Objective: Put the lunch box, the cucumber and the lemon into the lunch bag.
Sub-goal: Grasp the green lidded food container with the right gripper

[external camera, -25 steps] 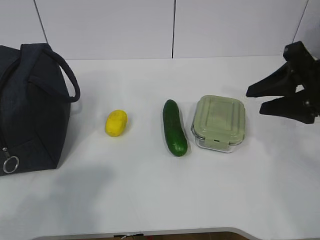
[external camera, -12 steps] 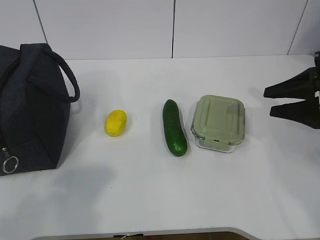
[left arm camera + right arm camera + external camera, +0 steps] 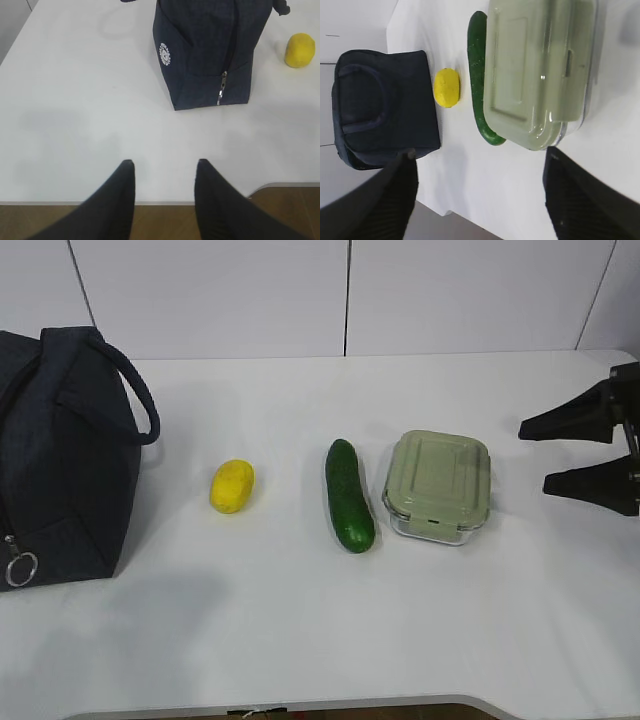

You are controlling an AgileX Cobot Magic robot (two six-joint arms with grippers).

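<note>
Lunch bag (image 3: 62, 455) at bench's left edge, partly cut off; whether its zip is open is unclear. Lemon (image 3: 232, 486), cucumber (image 3: 348, 495), lunch box (image 3: 438, 486) in a row mid-bench. Left gripper (image 3: 164, 172) empty, jaws part-spread, at near edge. Right gripper (image 3: 532, 453) spread wide beside box, likely approaching: next, straddle it and close.

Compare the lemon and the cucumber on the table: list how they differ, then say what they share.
Colour: the lemon is bright yellow, the cucumber dark green.
Shape: the lemon is a short oval, the cucumber long and slightly curved.
Size: the cucumber is clearly the longer of the two.
Place: the lemon lies nearer the bag, the cucumber beside the lunch box.
Shared: both lie loose on the white table, untouched.
</note>
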